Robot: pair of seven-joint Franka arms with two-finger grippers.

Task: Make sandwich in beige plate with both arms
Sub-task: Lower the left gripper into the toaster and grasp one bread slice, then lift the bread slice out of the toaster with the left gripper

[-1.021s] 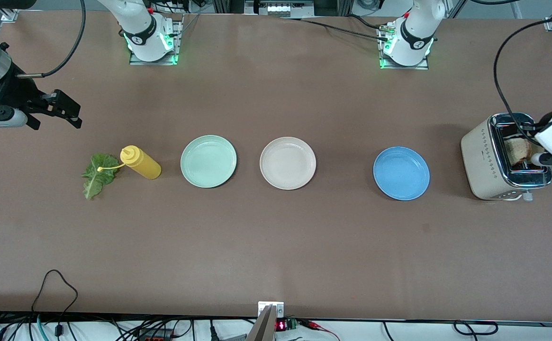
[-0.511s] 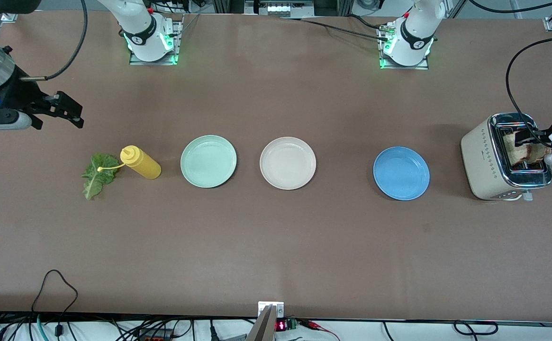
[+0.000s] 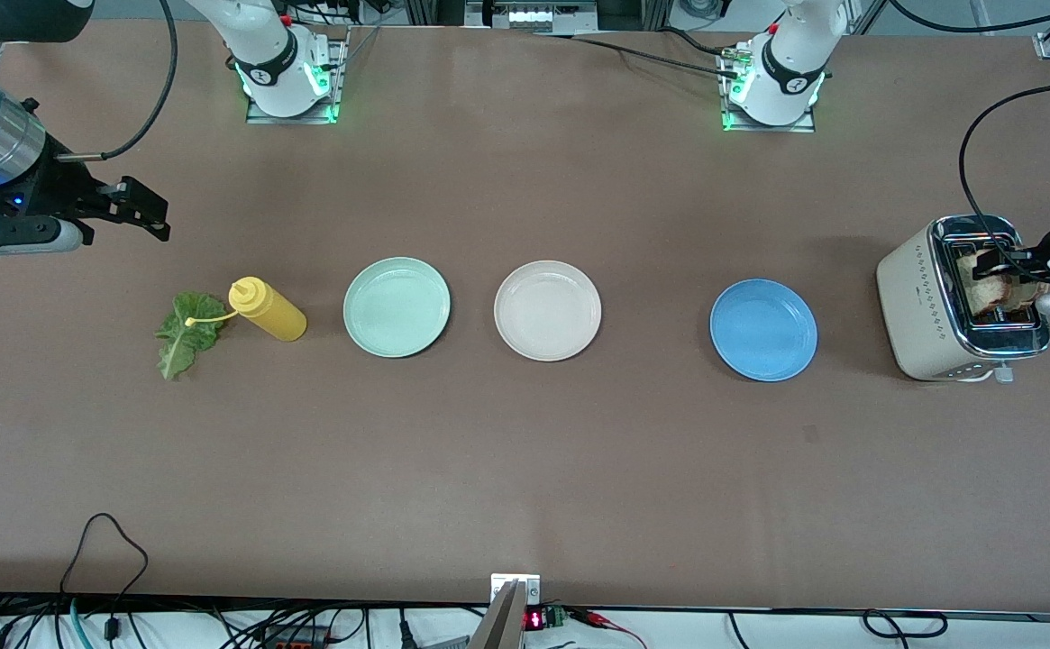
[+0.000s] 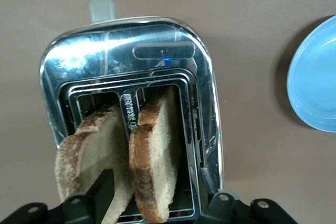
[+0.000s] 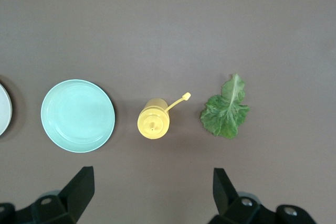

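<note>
The beige plate sits empty mid-table. Two bread slices stand in a toaster at the left arm's end; the left wrist view shows one slice beside the other. My left gripper hangs over the toaster, open, its fingers astride the first slice without clamping it. A green lettuce leaf lies at the right arm's end and also shows in the right wrist view. My right gripper is open and empty above bare table near the leaf.
A yellow squeeze bottle stands upright beside the lettuce. A mint green plate sits between bottle and beige plate. A blue plate sits between beige plate and toaster. Cables run along the front edge.
My left hand has shifted over the toaster toward the table's end, and more of the bread shows. My right gripper has drifted slightly toward the bases and the table's middle.
</note>
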